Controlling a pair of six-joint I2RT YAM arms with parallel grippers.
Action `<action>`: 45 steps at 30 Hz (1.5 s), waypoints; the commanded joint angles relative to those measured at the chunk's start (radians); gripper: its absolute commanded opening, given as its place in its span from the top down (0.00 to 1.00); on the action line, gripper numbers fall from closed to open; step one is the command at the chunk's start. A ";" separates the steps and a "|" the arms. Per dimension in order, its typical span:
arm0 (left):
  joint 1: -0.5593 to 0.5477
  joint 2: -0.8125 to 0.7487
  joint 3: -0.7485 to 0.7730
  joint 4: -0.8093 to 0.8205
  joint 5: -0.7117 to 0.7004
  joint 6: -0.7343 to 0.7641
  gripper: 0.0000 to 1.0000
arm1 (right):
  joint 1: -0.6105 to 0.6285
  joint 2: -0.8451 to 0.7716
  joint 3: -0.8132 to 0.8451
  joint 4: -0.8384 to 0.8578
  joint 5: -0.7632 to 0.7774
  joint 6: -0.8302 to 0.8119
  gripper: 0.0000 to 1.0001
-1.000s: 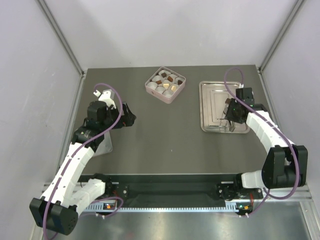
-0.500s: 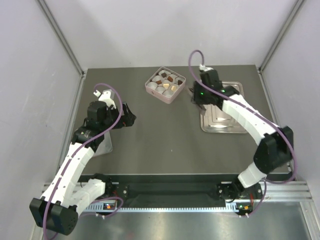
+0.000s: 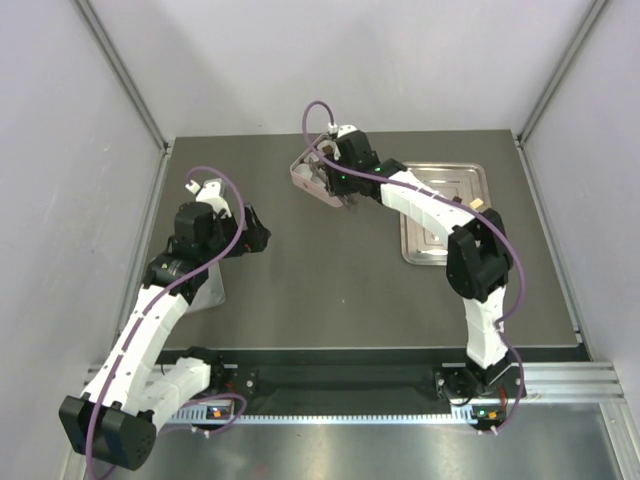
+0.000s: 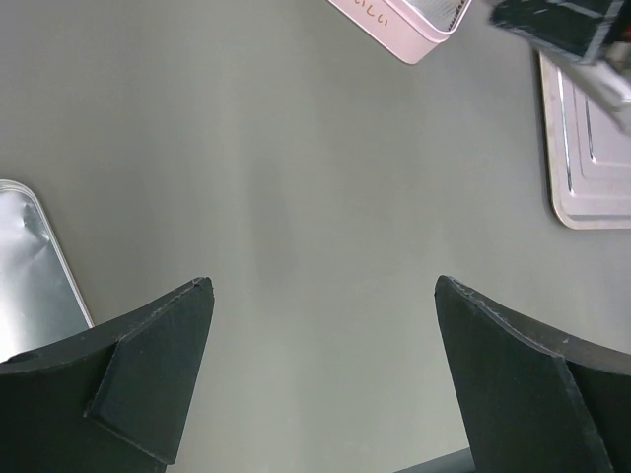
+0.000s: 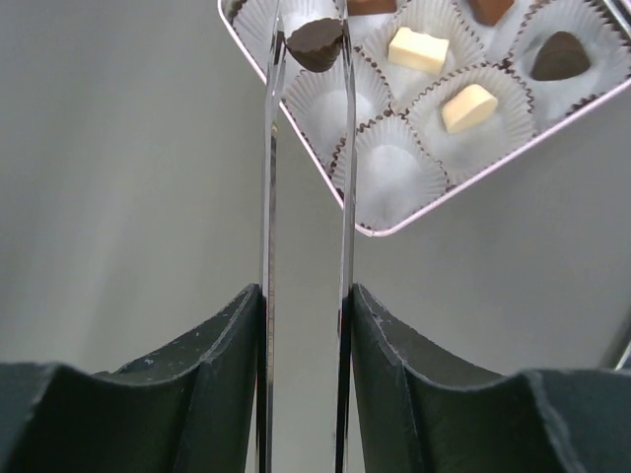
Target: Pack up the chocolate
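Right wrist view. Item 1: right gripper [image 5: 304, 299], jaws clamped on a pair of metal tweezers [image 5: 268, 187], both black fingers pressed against the blades. Item 2: dark round chocolate [image 5: 314, 43], pinched between the tweezer tips and held over the white paper cups [image 5: 380, 172] at one corner of the pink box [image 5: 449, 194]; whether it touches a cup cannot be told. Item 3: chocolate lying in the cups: two cream pieces [image 5: 418, 49], one dark heart-shaped piece [image 5: 560, 57], and brown pieces cut off by the upper edge of the view.

Top external view. Item 4: right arm reaching across the table [image 3: 330, 290] to the box at back centre, wrist above it. Item 5: metal tray [image 3: 440, 235], just right of the box, partly under that arm.

Left wrist view. Item 6: left gripper [image 4: 322, 288], jaws wide apart, over bare grey table. Item 7: second metal tray [image 4: 32, 261], edge only, at the left. Box corner shows at the top of this view.
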State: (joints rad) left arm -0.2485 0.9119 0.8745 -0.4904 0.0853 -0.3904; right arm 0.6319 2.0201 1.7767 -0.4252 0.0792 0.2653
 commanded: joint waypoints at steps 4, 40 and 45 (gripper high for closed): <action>0.000 -0.011 0.006 0.044 -0.007 0.004 0.01 | 0.023 0.043 0.096 0.152 -0.030 -0.067 0.61; 0.002 -0.011 0.006 0.042 -0.004 0.004 0.01 | 0.038 0.144 0.135 0.161 0.008 -0.098 0.56; 0.002 -0.011 0.006 0.044 -0.005 0.004 0.01 | 0.040 0.108 0.130 0.157 0.033 -0.127 0.56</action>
State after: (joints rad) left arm -0.2485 0.9123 0.8745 -0.4900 0.0853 -0.3904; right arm 0.6479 2.1712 1.8534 -0.3058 0.0822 0.1730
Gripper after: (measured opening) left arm 0.991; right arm 0.446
